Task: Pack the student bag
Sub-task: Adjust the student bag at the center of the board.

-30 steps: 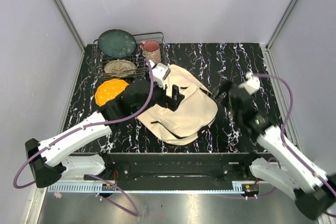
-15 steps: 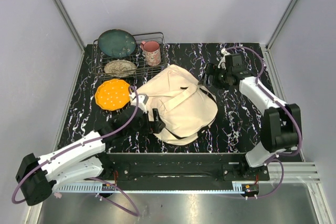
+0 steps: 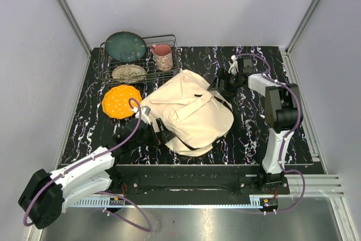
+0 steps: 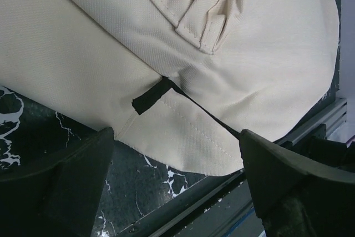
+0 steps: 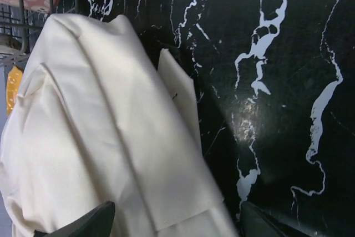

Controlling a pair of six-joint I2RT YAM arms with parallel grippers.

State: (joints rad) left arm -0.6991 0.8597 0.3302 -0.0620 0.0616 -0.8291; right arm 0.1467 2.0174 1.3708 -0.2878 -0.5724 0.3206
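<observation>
The student bag [image 3: 189,111], a big cream canvas bag with straps, lies in the middle of the black marbled table [image 3: 259,128]. My left gripper [image 3: 161,132] is low at the bag's near left edge and stands open. In the left wrist view the bag's hem [image 4: 183,137] with a black tab lies just ahead of the wide-apart fingers [image 4: 61,187], and nothing is between them. My right gripper [image 3: 221,84] is at the bag's far right edge, starting to close. In the right wrist view the cream cloth [image 5: 111,137] fills the left side, in front of the gripper [image 5: 175,226].
A wire rack [image 3: 172,39] at the back left holds a teal plate [image 3: 125,46], a pink mug [image 3: 162,56] and a beige dish [image 3: 129,72]. An orange plate [image 3: 120,100] lies left of the bag. The table's metal front rail [image 4: 260,192] runs close on the near side of the left gripper.
The left arm has drawn back from over the bag to its near left edge. The right arm has come down to the bag's far right edge. The left gripper stays open; the right one is starting to close.
</observation>
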